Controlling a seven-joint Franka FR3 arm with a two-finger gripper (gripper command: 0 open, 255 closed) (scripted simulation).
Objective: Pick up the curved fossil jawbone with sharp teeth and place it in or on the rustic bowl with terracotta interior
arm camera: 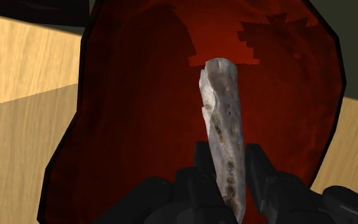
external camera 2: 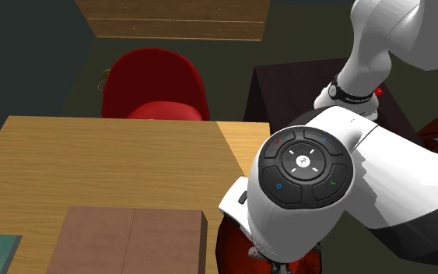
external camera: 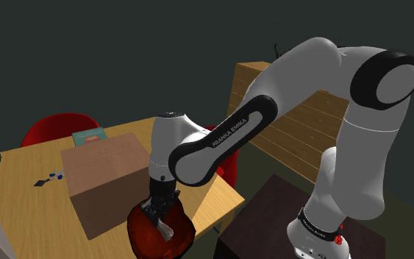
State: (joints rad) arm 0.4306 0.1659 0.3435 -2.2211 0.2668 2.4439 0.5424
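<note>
My hand is closed on the pale, mottled jawbone, one finger pressed to each side of its near end. The bone points away from the fingers, over the dark red inside of the bowl. I can't tell whether its tip touches the bowl. In the shoulder view, the bowl sits at the near edge of the wooden tabletop, just beside a brown cardboard box.

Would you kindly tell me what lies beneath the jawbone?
The dark red bowl lies beneath the grey jawbone, which the pincer clasps. The bone and pincer cover part of its floor.
</note>
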